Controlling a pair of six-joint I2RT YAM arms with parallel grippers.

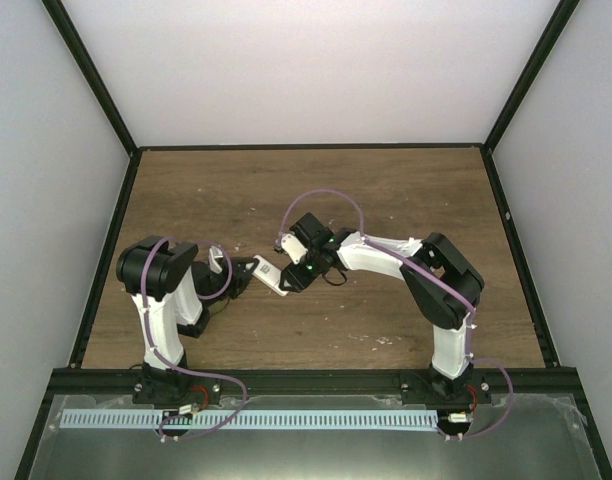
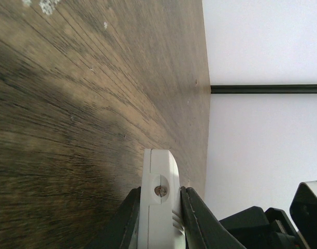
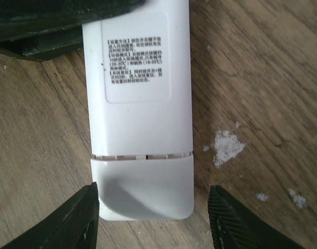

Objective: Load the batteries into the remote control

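Observation:
The white remote control [image 1: 271, 277] is held off the wooden table between the two arms, back side up in the right wrist view. My left gripper [image 2: 159, 193] is shut on one end of the remote control [image 2: 159, 207], a finger pressed on each face. My right gripper [image 3: 153, 191] is open around the other end of the remote control [image 3: 138, 114]. Its left finger lies at the remote's edge; its right finger stands off with a gap. A cover piece [image 3: 143, 187] sits on that end behind a thin seam. The batteries are out of view.
Pale specks [image 3: 227, 146] are scattered on the table [image 1: 386, 190] just right of the remote. The left gripper's dark fingers [image 3: 44, 26] fill the upper left of the right wrist view. White walls and black frame bars [image 1: 506, 110] enclose the table.

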